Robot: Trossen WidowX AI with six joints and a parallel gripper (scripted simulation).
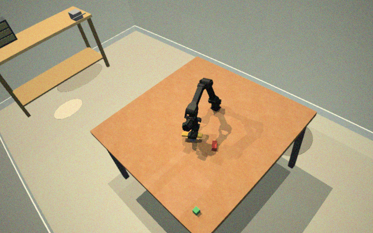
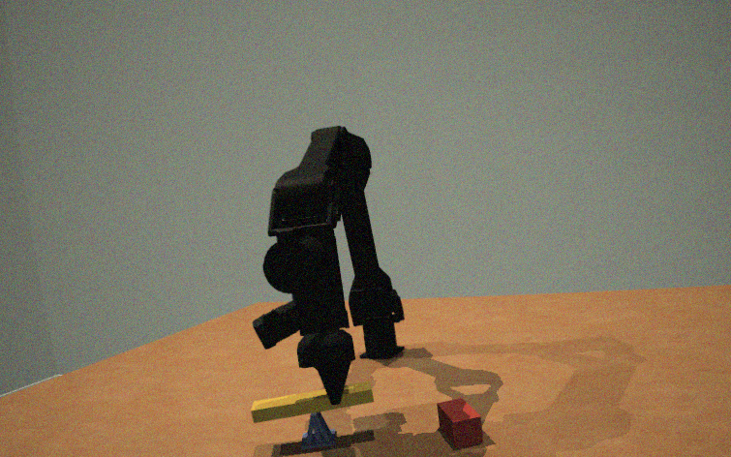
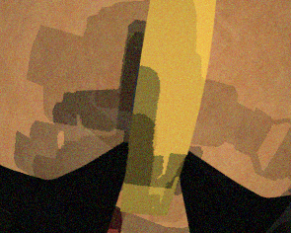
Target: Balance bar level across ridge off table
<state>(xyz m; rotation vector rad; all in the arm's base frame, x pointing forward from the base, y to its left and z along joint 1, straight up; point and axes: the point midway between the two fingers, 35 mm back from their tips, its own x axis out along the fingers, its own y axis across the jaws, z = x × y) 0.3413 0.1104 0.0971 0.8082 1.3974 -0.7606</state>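
My fingers (image 1: 192,135) (image 2: 335,386) are clamping the yellow bar (image 1: 185,134) (image 2: 277,406) (image 3: 178,74) across its width. The bar is hanging above the surface (image 1: 152,115) (image 2: 584,323) (image 3: 252,49), over the blue ridge (image 1: 192,140) (image 2: 318,432); I cannot tell whether the two are touching, or whether the bar is lying exactly level. Long axis: in the top view, it is running from 9 to 3 o'clock; in the exterior view, it is pointing just above 3 o'clock, and my fingers are gripping on the 3 o'clock side of its middle. Room: in the top view, open surface is extending from the bar's 9 o'clock end toward the edge. The red block (image 1: 214,145) (image 2: 460,425) (image 3: 115,222) is standing near, at 4 o'clock; the green cube (image 1: 196,210) is sitting well apart at 6 o'clock, near the surface's corner.
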